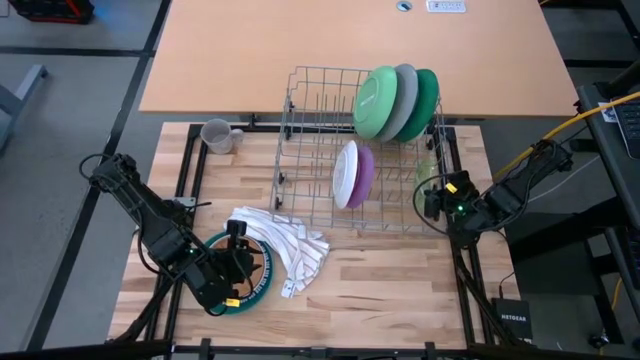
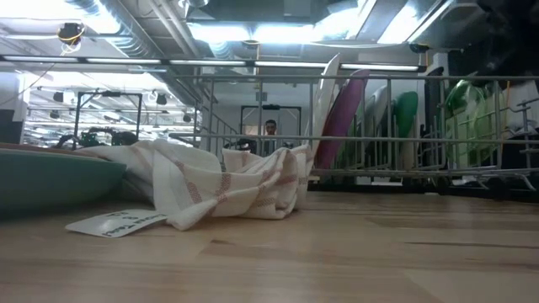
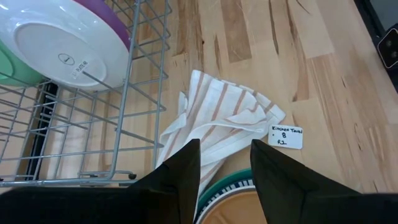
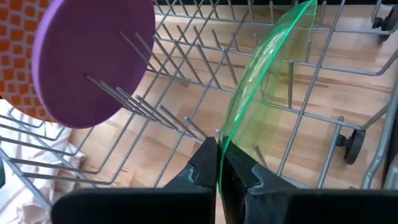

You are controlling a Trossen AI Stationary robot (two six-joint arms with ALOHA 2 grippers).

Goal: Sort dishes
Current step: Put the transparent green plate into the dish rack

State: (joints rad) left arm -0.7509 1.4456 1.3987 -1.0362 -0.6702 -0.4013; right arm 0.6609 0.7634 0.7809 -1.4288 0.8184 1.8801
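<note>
Right gripper [image 4: 217,167] clenched on clear green plate [image 4: 264,99] inside wire rack [image 1: 310,150]; slotting step, needs seating between tines. Left gripper [image 3: 225,163] released above teal plate [image 1: 262,292], cloth [image 3: 217,121] beside.

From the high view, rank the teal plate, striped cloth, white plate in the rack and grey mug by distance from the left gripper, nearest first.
Left gripper, near the table's front-left:
1. Teal plate, directly beneath the fingers.
2. Striped cloth, just right of it, overlapping the plate.
3. White plate, upright mid-rack, farther right and back.
4. Grey mug, back-left by the rack; roughly as far as the white plate, too close to call.
</note>
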